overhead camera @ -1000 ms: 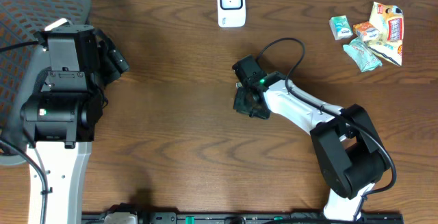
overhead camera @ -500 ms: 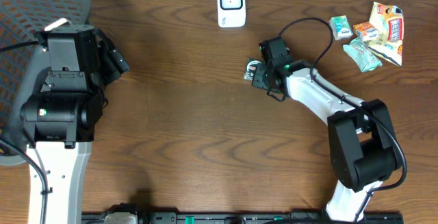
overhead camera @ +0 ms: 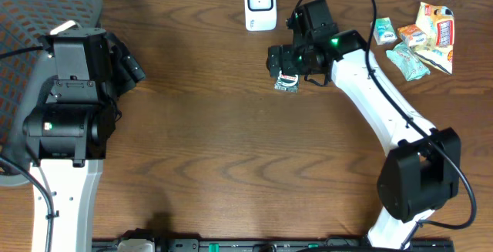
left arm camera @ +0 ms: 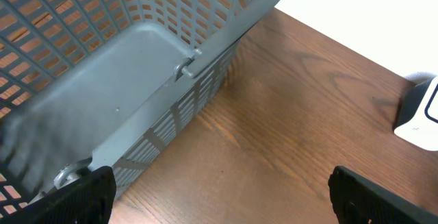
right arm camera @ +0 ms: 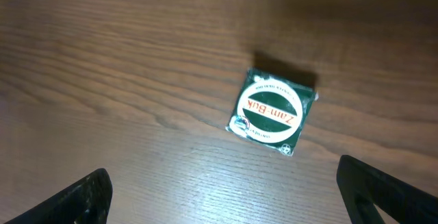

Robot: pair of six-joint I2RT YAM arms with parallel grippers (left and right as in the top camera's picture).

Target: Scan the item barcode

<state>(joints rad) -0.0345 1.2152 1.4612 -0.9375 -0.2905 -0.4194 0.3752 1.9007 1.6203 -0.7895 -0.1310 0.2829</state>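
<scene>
The item, a small green box with a white round "Zam-Buk" label (right arm camera: 272,112), lies flat on the wooden table (right arm camera: 137,59). From overhead the item (overhead camera: 286,82) sits just below and right of the white scanner (overhead camera: 260,4). My right gripper (overhead camera: 291,61) hovers over it, open, and nothing is between its fingers. In the right wrist view the right gripper (right arm camera: 233,203) has the box lying ahead of its fingertips, apart from them. My left gripper (overhead camera: 127,63) is open and empty at the far left, beside the grey basket (overhead camera: 23,21).
Several snack packets (overhead camera: 420,36) lie at the back right. In the left wrist view the grey mesh basket (left arm camera: 137,59) fills the upper left, the left gripper (left arm camera: 226,203) frames bare wood, and the scanner's edge (left arm camera: 421,114) shows at the right.
The right arm swung from the table's middle up toward the scanner with the box in its grip. Its jaws then opened and the box now lies on the table. The left arm stayed still.
</scene>
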